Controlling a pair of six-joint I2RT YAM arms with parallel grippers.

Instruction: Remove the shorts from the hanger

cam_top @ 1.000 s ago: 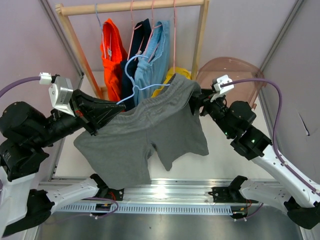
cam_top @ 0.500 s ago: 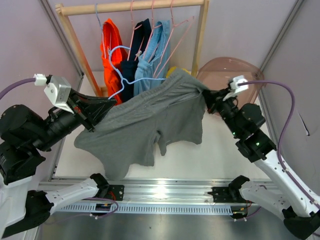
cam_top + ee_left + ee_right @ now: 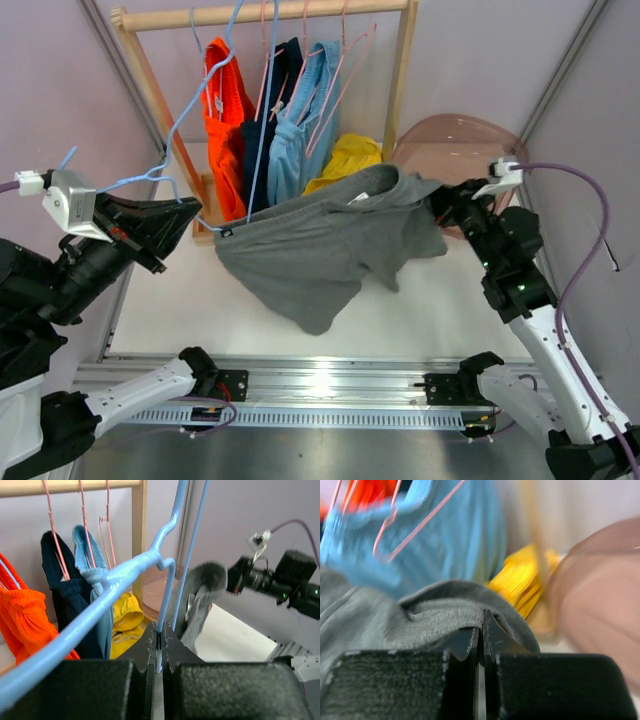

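The grey shorts [image 3: 320, 250] hang stretched between my two grippers above the table. My left gripper [image 3: 190, 215] is shut on the light blue wire hanger [image 3: 262, 120], which now stands tilted up toward the rack. The left end of the shorts still hangs at the hanger's lower end, next to my left fingertips. In the left wrist view the jaws [image 3: 159, 630] pinch the hanger wire [image 3: 125, 572], with the shorts [image 3: 200, 600] beyond. My right gripper [image 3: 440, 200] is shut on the shorts' waistband, which also shows in the right wrist view [image 3: 420, 620] draped over the closed jaws [image 3: 481, 625].
A wooden clothes rack [image 3: 260, 12] at the back holds an orange [image 3: 225, 110] garment on a light blue hanger, and navy [image 3: 285, 90] and light blue [image 3: 310, 110] garments on pink hangers. A yellow garment [image 3: 350, 160] lies beside a translucent brown basket [image 3: 455, 145]. A metal rail [image 3: 320, 375] runs along the near edge.
My left gripper pulled the hanger left and tipped it upward. My right gripper moved right with the waistband. The shorts slid along the hanger and now hang bunched between the grippers.
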